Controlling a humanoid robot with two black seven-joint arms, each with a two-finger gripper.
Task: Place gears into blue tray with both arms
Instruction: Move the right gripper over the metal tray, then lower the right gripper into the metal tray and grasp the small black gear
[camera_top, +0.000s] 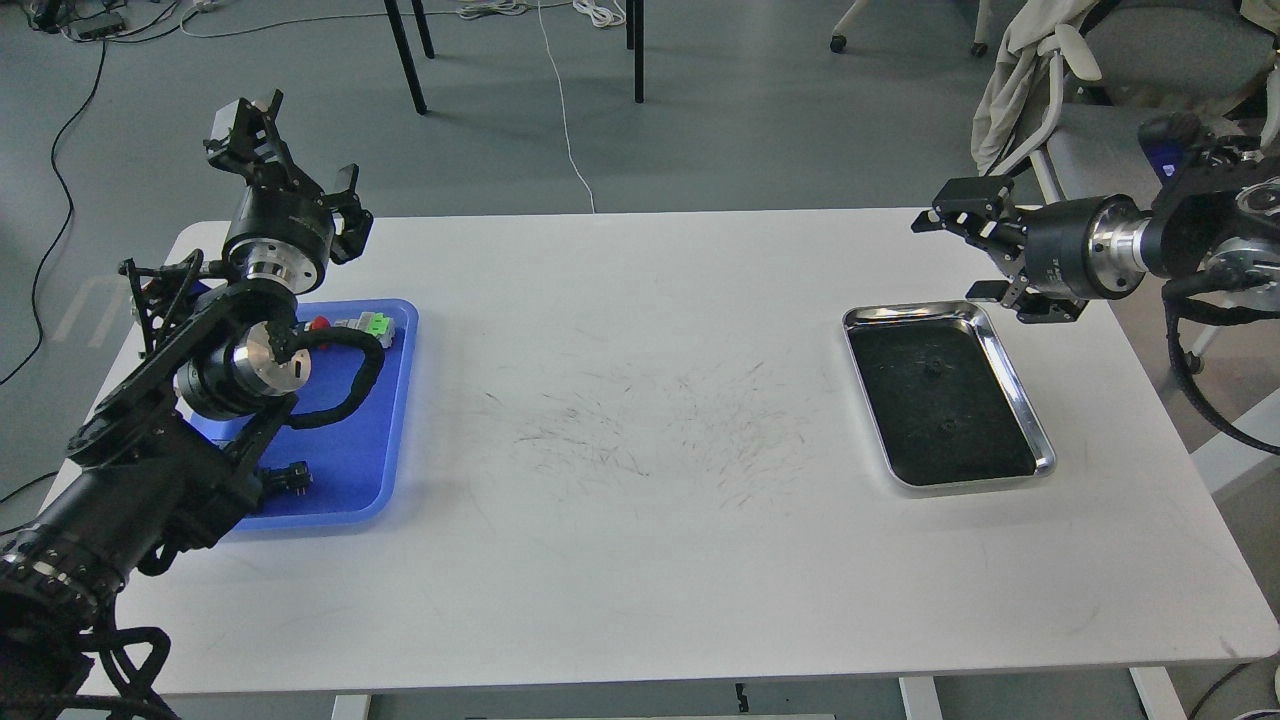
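Left arm (150, 430): enters lower left, elbow bent, wrist raised; left gripper (290, 160) points up and away, fingers spread apart. Right arm (1190, 240): enters right edge, roughly level; right gripper (965, 255) points left, fingers parted.

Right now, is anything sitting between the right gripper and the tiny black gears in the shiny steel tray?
Nothing visible. The right gripper hangs just beyond the shiny steel tray's far right corner, and the two tiny black ring gears lie uncovered on its black bottom.
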